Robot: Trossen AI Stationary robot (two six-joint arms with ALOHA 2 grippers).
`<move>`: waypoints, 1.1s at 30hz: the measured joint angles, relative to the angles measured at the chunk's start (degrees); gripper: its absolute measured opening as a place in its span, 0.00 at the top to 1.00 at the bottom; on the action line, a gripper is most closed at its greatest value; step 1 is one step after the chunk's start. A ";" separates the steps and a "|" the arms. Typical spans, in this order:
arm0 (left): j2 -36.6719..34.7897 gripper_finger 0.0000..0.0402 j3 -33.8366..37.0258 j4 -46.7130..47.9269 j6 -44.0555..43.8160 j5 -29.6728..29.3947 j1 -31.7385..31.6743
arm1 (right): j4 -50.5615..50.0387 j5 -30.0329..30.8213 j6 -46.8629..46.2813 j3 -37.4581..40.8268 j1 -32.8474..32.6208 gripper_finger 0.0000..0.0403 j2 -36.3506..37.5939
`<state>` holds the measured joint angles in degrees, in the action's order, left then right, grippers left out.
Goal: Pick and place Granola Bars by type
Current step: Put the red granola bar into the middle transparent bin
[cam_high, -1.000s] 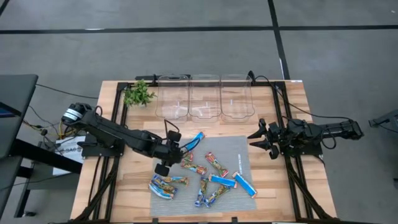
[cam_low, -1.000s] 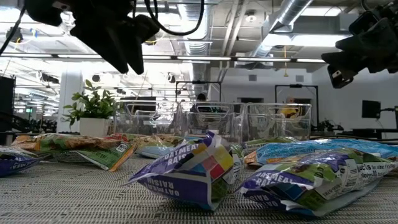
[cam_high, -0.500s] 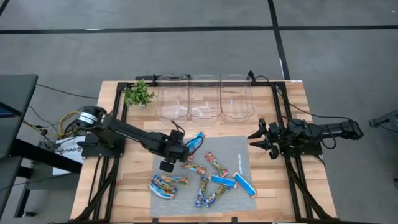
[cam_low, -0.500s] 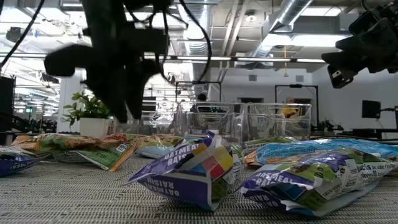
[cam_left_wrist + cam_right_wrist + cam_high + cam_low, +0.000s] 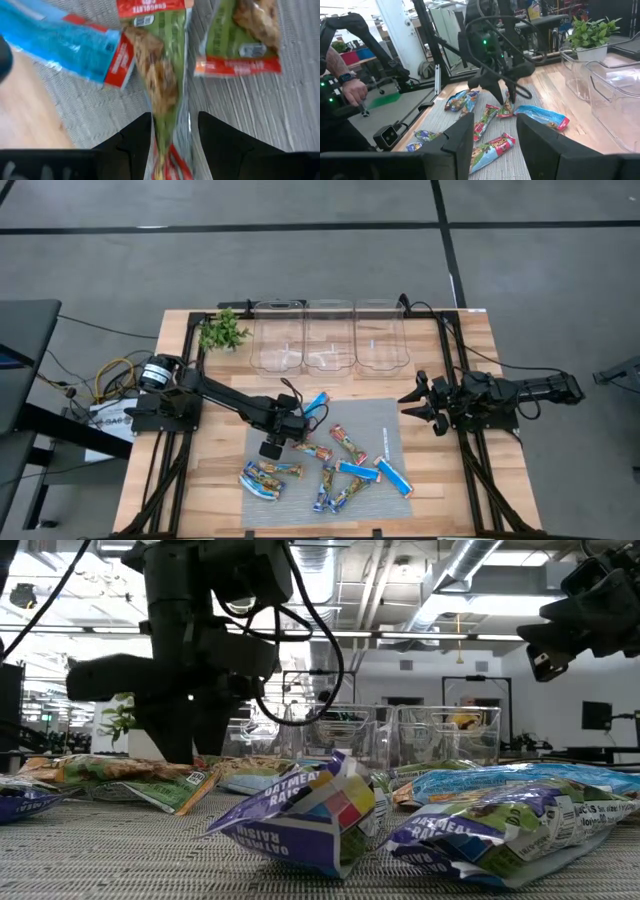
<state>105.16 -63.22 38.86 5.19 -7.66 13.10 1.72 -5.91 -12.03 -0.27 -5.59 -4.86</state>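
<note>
Granola bars lie scattered on a grey mat: bright blue ones, red-green-orange ones and blue-silver-yellow ones. My left gripper is open and low over the mat's far left part. In the left wrist view its fingers stand on either side of one red-green bar, which runs lengthwise between them. A blue bar lies beside it. My right gripper is open and waits above the mat's right edge. My left gripper comes from above, pointing down, with one finger on each long side of the red-green bar, which lies flat on the mat. I cannot tell whether the fingers touch the wrapper.
Three clear bins stand in a row at the table's far edge, with a green plant sprig to their left. Bare wood lies left of the mat. A person's hand shows beyond the table in the right wrist view.
My left gripper has moved toward the table's right and down, from above the mat's left edge to just over the red-green bar. The bars have kept still.
</note>
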 joint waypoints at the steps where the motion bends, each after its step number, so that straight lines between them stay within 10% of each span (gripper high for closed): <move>1: 0.02 0.62 0.04 0.03 0.00 0.13 0.00 | 0.04 0.00 0.00 0.01 -0.02 0.64 0.00; 15: -0.06 0.97 0.44 -0.90 -3.55 1.31 0.00 | 0.02 0.00 0.00 0.01 -0.01 0.64 0.00; 33: -5.07 0.86 -1.62 -8.58 -7.67 -0.87 -0.08 | 0.02 0.00 0.00 0.00 0.00 0.65 0.00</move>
<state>100.09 -64.84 30.28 -2.48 -8.53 13.02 1.74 -5.91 -12.03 -0.27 -5.59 -4.86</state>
